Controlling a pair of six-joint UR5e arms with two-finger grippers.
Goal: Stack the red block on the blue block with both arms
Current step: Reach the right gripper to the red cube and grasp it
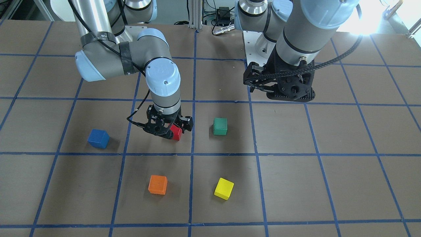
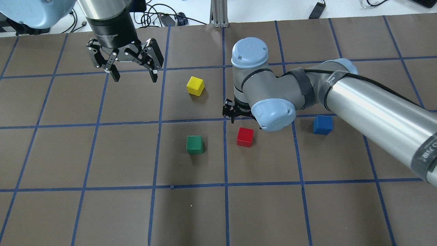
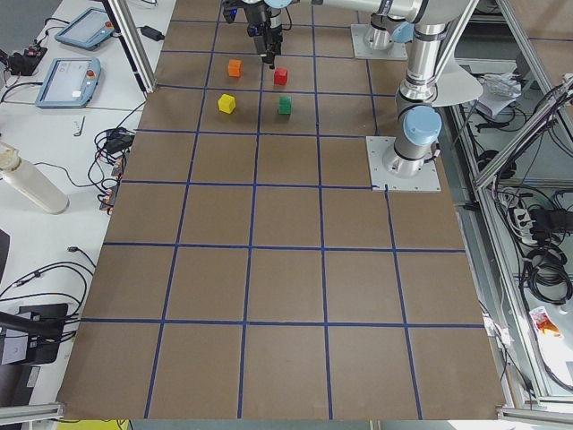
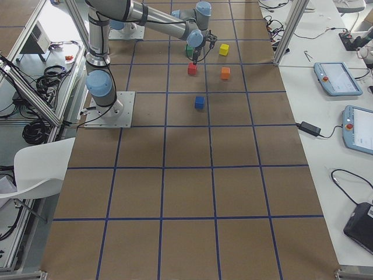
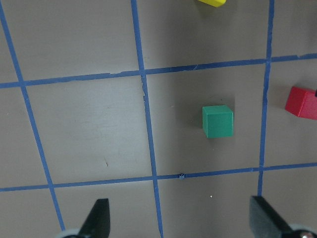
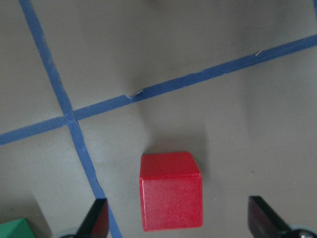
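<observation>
The red block (image 2: 245, 137) lies on the brown table near the middle, and also shows in the front view (image 1: 177, 133). The blue block (image 2: 322, 124) lies one grid cell to its right, apart from it (image 1: 98, 138). My right gripper (image 1: 170, 129) hovers close over the red block, open. In the right wrist view the red block (image 6: 171, 191) sits between the two spread fingertips (image 6: 96, 218), untouched. My left gripper (image 2: 131, 73) hangs open and empty over the far left of the table, well away from both blocks.
A green block (image 2: 195, 144) lies left of the red one. A yellow block (image 2: 195, 85) lies farther back, and an orange block (image 1: 157, 184) shows beyond the red one. The right forearm (image 2: 375, 109) stretches above the blue block's side of the table.
</observation>
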